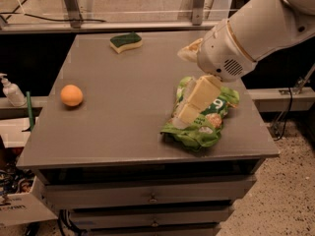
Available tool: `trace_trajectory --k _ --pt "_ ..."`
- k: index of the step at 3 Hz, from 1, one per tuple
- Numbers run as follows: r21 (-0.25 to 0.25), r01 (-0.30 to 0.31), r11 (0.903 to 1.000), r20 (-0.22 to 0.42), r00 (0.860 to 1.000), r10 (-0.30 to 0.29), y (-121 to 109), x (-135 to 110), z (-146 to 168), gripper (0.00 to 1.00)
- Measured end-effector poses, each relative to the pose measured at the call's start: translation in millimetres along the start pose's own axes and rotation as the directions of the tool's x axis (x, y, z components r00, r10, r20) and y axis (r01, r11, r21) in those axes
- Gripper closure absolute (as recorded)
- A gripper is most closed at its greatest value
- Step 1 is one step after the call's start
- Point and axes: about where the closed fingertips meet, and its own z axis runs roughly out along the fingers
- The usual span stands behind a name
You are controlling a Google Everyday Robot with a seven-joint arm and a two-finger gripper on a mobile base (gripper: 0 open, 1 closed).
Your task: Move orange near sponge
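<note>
The orange (72, 95) sits on the left side of the grey table (128, 112), near its left edge. The sponge (126, 41), dark green on top with a yellow body, lies at the far edge of the table, left of centre. My gripper (182, 117) hangs from the white arm (246, 33) on the right and points down and left, over the green snack bag (199, 132). It is far to the right of the orange and holds nothing that I can see.
The green snack bag lies on the table's right front part, partly behind my gripper. A white pump bottle (10, 90) stands on a lower ledge to the left. Drawers (152, 198) sit under the tabletop. A metal rail (147, 26) runs behind the table.
</note>
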Motion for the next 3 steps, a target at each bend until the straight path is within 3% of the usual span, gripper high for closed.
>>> trace_trajectory --k 1,2,3 --pt "0.001 0.000 1.0000 -0.001 1.000 0.000 -0.1 0.2 -0.2 0.00" --pt "0.003 -0.024 0.9997 0.052 0.998 0.023 -0.2 2.6 5.3 0.00" --pt "-0.029 -0.037 0.9989 0.179 0.983 0.041 0.9 -17.5 45.1 0.00"
